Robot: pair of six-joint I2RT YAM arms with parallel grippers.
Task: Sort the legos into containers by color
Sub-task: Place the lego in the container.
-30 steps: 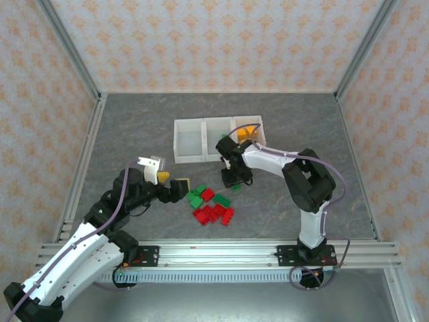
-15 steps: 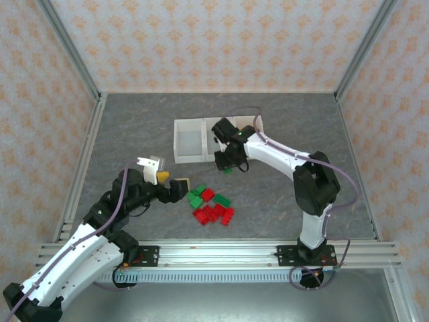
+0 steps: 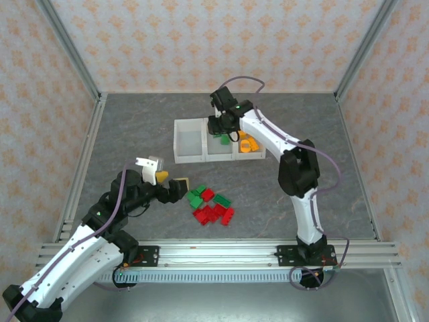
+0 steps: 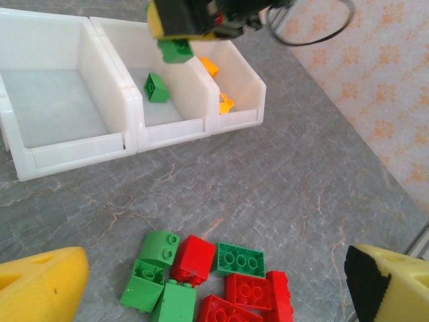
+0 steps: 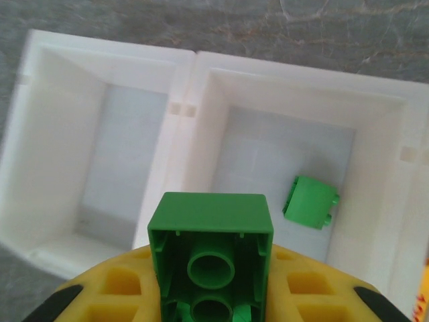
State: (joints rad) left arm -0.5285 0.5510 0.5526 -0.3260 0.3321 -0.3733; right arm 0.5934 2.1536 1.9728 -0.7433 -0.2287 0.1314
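Observation:
My right gripper (image 3: 221, 129) is shut on a green lego (image 5: 211, 261) and holds it above the row of three joined white containers (image 3: 189, 159), over the middle bin (image 5: 268, 154). The same held lego (image 4: 175, 50) hangs under the right gripper (image 4: 188, 20) in the left wrist view. One green lego (image 5: 310, 201) lies in the middle bin (image 4: 167, 114). Orange legos (image 4: 209, 66) lie in the right bin (image 4: 241, 84). The left bin (image 4: 53, 100) holds nothing. My left gripper (image 3: 175, 188) is open, just left of a pile of red legos (image 4: 248, 295) and green legos (image 4: 157, 275).
The pile of legos (image 3: 211, 204) lies on the grey table between the arms and the bins. Metal frame posts and papered walls close in the table at the back, left and right. Bare table surface (image 3: 134, 127) stretches left of the bins.
My right gripper lifted a green lego from beside the pile and carried it back over the bins, to above the middle bin. The left arm has not moved.

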